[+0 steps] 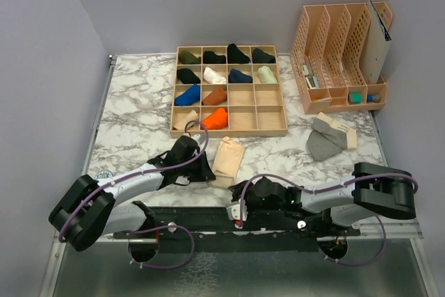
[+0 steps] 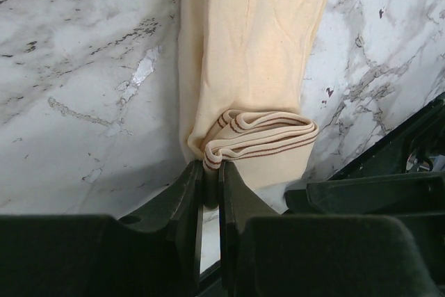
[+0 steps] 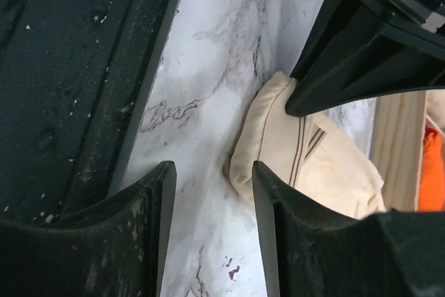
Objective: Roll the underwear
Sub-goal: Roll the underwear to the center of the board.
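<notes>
Beige underwear point(image 1: 228, 156) point(image 2: 254, 46) point(image 3: 327, 172) is lying flat on the marble table point(image 1: 139, 116), stretching straight away from my left gripper point(image 1: 206, 170) point(image 2: 212, 170). The near end, the one with the brown-striped waistband, is folded over into a small roll right at my fingertips. That gripper's jaws are almost closed, with just a sliver between them, and they're pinching the left edge of the roll.

My right gripper point(image 1: 240, 198) point(image 3: 214, 172) is down low over the table on the other side of the same end. Its 2 fingers stand apart with bare marble and, by the right finger, a corner of the cloth between them. The roll sits just ahead of its tips and a bit to the right. Can't tell if 1 finger is brushing the cloth or not.

Past my left gripper is a wooden tray point(image 1: 229, 132) of compartments, a bunch of them holding rolled garments in different colours. Grey underwear point(image 1: 327, 140) with a cream band is crumpled well off beyond my right gripper, just in front of a peach file organizer point(image 1: 341, 53).
</notes>
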Robot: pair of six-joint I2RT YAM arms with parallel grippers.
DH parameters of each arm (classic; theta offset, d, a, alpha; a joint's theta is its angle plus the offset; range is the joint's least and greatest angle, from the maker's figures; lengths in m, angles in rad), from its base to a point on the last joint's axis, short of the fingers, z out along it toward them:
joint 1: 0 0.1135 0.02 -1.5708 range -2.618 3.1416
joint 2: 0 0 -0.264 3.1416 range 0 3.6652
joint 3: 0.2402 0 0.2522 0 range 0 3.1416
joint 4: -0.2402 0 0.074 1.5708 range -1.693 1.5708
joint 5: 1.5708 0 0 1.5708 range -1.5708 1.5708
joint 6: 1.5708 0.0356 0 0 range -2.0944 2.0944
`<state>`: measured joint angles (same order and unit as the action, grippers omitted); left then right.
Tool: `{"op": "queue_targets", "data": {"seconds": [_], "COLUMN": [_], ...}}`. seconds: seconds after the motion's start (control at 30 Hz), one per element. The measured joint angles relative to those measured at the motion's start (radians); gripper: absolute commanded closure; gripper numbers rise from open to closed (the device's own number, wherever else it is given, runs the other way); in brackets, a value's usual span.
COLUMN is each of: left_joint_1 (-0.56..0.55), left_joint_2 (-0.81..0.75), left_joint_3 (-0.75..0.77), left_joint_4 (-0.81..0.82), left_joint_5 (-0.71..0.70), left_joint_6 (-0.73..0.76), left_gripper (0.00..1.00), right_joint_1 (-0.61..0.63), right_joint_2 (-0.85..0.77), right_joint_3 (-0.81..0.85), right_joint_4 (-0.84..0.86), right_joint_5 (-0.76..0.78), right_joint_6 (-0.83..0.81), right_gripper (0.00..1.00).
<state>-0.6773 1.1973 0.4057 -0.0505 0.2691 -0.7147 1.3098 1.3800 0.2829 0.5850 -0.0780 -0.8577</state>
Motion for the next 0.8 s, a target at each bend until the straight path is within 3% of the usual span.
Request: {"op": "queue_targets", "data": {"seconds": [0.37,0.5,0.8], "left_joint_1": [0.001,0.001,0.001], "left_joint_2": [0.009,0.014,0.018], "left_joint_3": [0.015,0.025,0.025], "left_joint_4": [-0.021,-0.034,-0.029], "left_joint_5": [0.004,0.005,0.006], "left_joint_6": [0.011,0.020,0.020], "left_gripper": [0.85,0.85,0.85], "right_joint_1": [0.013,0.014,0.018], "right_joint_2": [0.170,0.228,0.236], "right_joint_3": [0.023,0.003,0.007], "right_joint_4": [0.208,0.321,0.303], "right_joint_5": [0.136,0.192,0.213], "right_joint_6": [-0.142,-0.172,-0.183], "right_gripper": [0.49,0.57,0.66]}}
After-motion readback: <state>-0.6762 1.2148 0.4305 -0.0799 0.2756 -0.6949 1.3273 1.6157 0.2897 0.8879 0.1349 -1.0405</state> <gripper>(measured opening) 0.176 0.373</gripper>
